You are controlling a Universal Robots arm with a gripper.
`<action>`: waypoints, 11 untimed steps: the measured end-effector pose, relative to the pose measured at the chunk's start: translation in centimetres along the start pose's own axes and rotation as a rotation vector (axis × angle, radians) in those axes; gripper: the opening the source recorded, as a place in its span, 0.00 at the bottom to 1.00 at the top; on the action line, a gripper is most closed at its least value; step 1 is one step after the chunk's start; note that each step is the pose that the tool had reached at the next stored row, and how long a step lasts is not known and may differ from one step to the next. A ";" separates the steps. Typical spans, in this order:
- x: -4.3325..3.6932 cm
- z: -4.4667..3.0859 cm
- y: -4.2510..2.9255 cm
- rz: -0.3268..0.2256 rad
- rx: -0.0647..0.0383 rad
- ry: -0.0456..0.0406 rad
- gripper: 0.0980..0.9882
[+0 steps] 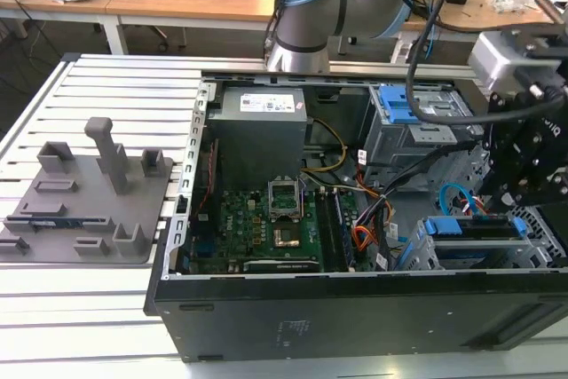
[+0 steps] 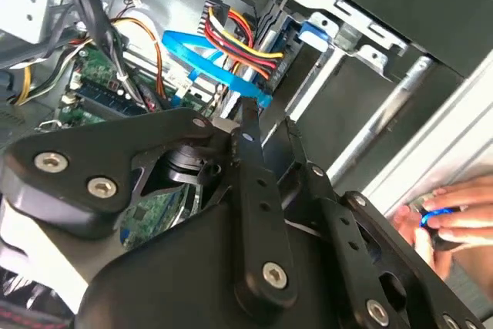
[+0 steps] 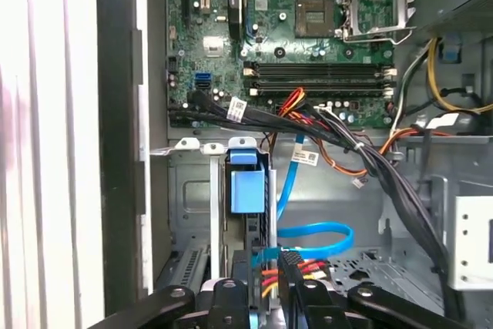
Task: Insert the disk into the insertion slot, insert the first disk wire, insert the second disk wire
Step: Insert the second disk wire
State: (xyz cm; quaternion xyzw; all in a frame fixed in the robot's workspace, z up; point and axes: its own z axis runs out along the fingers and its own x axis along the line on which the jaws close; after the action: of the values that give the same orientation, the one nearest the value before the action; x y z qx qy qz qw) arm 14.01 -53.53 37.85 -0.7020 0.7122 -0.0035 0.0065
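While its end effector [image 3: 264, 263] is beside a flat blue cable [image 3: 320, 238], multicoloured wires [image 3: 296, 269] adjoin.

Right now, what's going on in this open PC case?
The robot arm's black gripper is inside the open black computer case, at the low grey perforated drive cage. The silver-grey disk in its bright blue carrier already sits in that cage. The gripper is nearest the flat blue cable and the red-yellow-black wire bundle; whether either is plugged in isn't visible.
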 end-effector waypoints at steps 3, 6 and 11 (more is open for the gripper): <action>-0.02 -1.71 -0.02 0.000 0.001 0.0000 0.22; -0.06 -1.72 -0.02 0.000 0.001 0.0027 0.01; -0.05 -1.72 -0.02 0.000 0.001 0.0028 0.01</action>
State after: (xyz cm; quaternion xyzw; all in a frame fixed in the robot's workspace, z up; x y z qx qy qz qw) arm 14.00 -53.48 39.57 -0.7019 0.7122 -0.0048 0.0059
